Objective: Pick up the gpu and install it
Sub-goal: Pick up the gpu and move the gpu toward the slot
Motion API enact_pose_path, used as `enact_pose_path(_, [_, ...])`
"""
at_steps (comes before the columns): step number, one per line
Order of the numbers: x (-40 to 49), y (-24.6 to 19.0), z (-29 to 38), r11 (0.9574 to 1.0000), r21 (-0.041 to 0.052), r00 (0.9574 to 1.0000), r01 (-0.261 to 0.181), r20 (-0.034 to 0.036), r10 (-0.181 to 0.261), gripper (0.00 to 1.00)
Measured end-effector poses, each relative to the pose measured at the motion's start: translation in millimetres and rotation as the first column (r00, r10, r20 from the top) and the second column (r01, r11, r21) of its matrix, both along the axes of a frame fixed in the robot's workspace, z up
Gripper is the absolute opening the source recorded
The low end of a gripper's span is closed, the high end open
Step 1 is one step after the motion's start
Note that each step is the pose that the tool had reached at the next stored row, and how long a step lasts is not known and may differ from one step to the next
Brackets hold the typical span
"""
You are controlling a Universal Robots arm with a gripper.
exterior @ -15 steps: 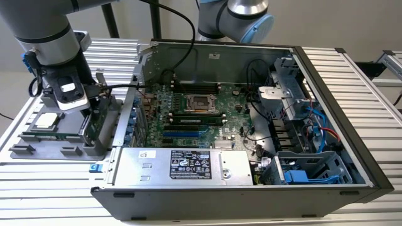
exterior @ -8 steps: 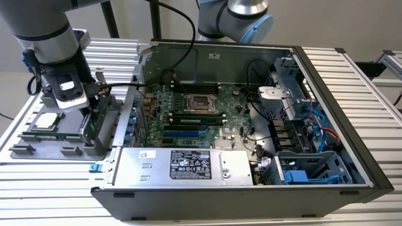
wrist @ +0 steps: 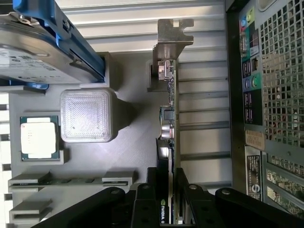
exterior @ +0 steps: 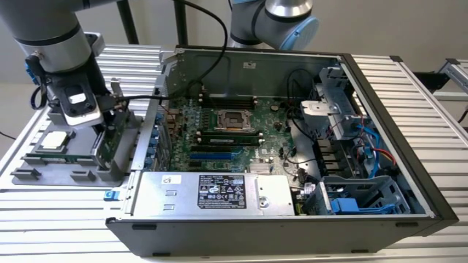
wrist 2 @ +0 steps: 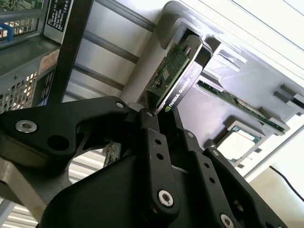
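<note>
The task is at its start, in the pick-up step. The gpu (exterior: pixel 104 147) stands on edge in a slot of the grey tray (exterior: pixel 44 178), which sits on the worktop (exterior: pixel 66 219) at the exterior view's left, just beside the open case (exterior: pixel 420 164). Its silver bracket (wrist: pixel 175 33) points away from the gripper (wrist: pixel 165 183), and the green board faces the case wall.

In both wrist views the jaws straddle the card's upper edge. They are set narrow, with one finger (wrist: pixel 153 190) on the shroud side and the other on the board side. They look pressed against the gpu, so a grip seems made, though the contact itself is partly hidden by the fingers.

The card's lower edge looks seated in the tray, so it does not appear to be lifted yet. The motherboard (exterior: pixel 219 139) lies well apart to the right, inside the case, and its blue slots (exterior: pixel 208 156) hold no such card. Lifting, carrying across and seating are all left to do.

A cpu (wrist: pixel 39 137) and a hard drive (wrist: pixel 38 52) rest elsewhere on the tray, away from the jaws
</note>
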State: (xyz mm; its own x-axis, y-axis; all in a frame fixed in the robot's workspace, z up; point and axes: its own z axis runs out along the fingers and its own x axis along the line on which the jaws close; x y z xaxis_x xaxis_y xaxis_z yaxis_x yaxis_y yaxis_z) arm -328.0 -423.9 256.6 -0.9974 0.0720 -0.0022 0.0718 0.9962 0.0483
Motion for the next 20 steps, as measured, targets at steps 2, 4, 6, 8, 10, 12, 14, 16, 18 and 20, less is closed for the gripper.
enact_pose_path(2, [0.0,0.0,1.3,1.0000,0.0000,1.0000,0.000,0.0001,0.000,0.00])
enact_pose_path(4, [0.0,0.0,2.9,1.0000,0.0000,1.0000,0.000,0.0001,0.000,0.00])
enact_pose_path(6, [0.0,0.0,4.8,1.0000,0.0001,1.0000,0.000,0.0001,0.000,0.00])
enact_pose_path(8, [0.0,0.0,6.9,1.0000,0.0001,1.0000,0.000,0.0001,0.000,0.00])
enact_pose_path(10, [0.0,0.0,8.9,1.0000,0.0000,1.0000,0.000,0.0001,0.000,0.00])
enact_pose_path(12, [0.0,0.0,10.8,1.0000,0.0000,1.0000,0.000,0.0001,0.000,0.00])
enact_pose_path(14, [0.0,0.0,13.1,1.0000,0.0000,1.0000,0.000,0.0001,0.000,0.00])
enact_pose_path(16, [0.0,0.0,15.6,1.0000,0.0000,1.0000,0.000,0.0001,0.000,0.00])
enact_pose_path(18, [0.0,0.0,18.0,1.0000,0.0001,1.0000,0.000,0.0001,0.000,0.00])
enact_pose_path(20, [0.0,0.0,19.8,1.0000,0.0001,1.0000,0.000,0.0000,0.000,0.00])
